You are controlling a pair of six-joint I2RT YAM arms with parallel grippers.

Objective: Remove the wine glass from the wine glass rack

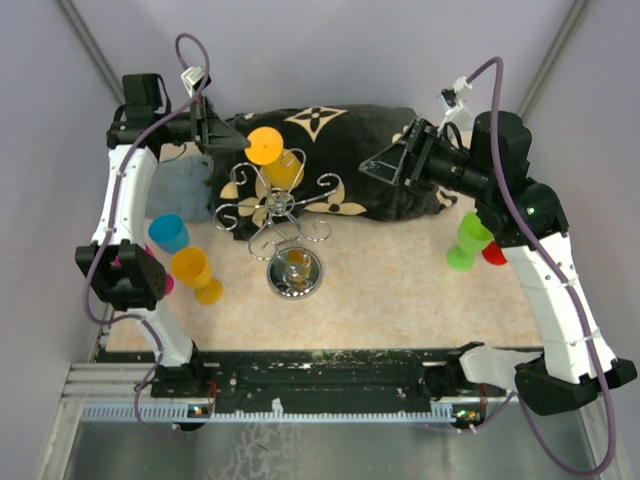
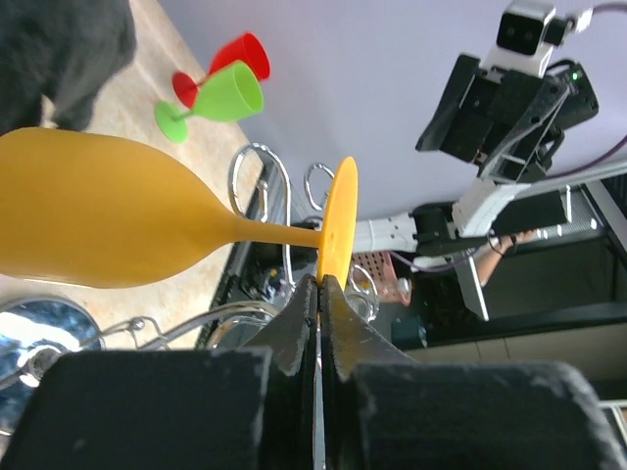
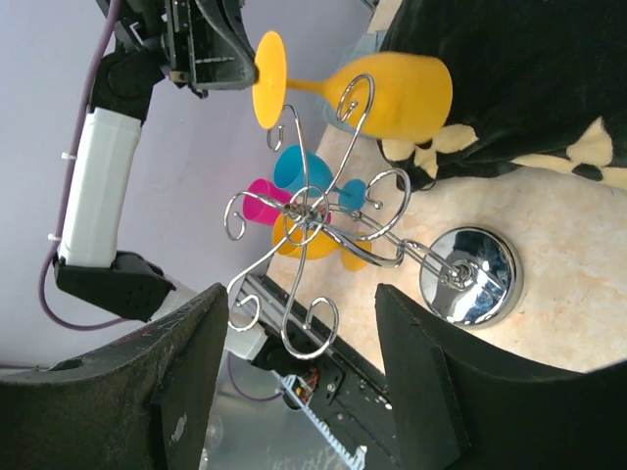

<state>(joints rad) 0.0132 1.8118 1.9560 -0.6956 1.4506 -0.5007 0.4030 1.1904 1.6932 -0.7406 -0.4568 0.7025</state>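
The yellow wine glass [image 2: 98,211] hangs upside down in the air, its round foot pinched at the rim between the tips of the left gripper [image 2: 320,286], whose jaws are pressed together on it. The stem and bowl hang down below that gripper. Just below and ahead of the gripper stands the wine glass rack [image 1: 283,207], a silver wire stand with curled arms on a shiny round base. One curl crosses the stem in the right wrist view; whether they touch cannot be told.

The right gripper [image 3: 302,305] hangs well apart on the far side of the rack, its jaws spread and holding nothing, pointed at the rack. A black cloth [image 1: 370,135] with cream flowers lies under both grippers. A green glass [image 1: 468,240] and a red glass [image 1: 492,253] stand at the right side of the table. A blue glass [image 1: 168,232] and another yellow glass [image 1: 192,268] stand at the left side of the table.
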